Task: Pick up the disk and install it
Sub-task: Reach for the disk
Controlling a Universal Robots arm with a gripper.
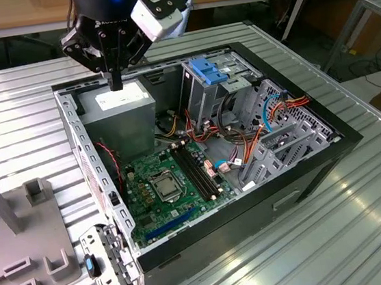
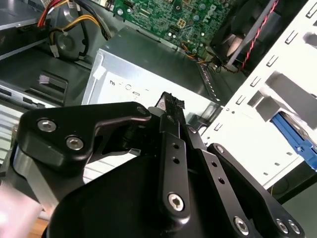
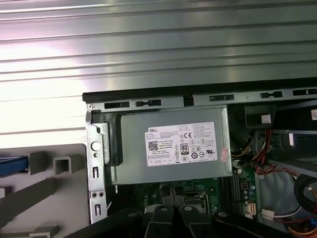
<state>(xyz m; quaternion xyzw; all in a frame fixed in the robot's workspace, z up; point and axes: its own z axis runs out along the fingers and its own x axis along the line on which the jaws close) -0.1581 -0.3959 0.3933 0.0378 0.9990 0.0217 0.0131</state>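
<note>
Disk (image 3: 10, 166): only a bright blue carrier edge shows in the first wrist view, lying in a slot of the grey fixture (image 3: 44, 168) on the tabletop (image 1: 325, 237), outside the open computer case (image 1: 72, 128). The same blue shows in the second wrist view (image 2: 297, 141), beyond the case's perforated wall (image 2: 257, 99).

Tool (image 1: 116, 82): hangs above the power supply (image 1: 118, 109) in the case's corner, fingers closed together, nothing between them.

Relation: the disk lies across the perforated wall from the tool, toward the exterior view's left. Judged from the blue edge, its long axis runs roughly square to that wall. Not yet picked up.
</note>
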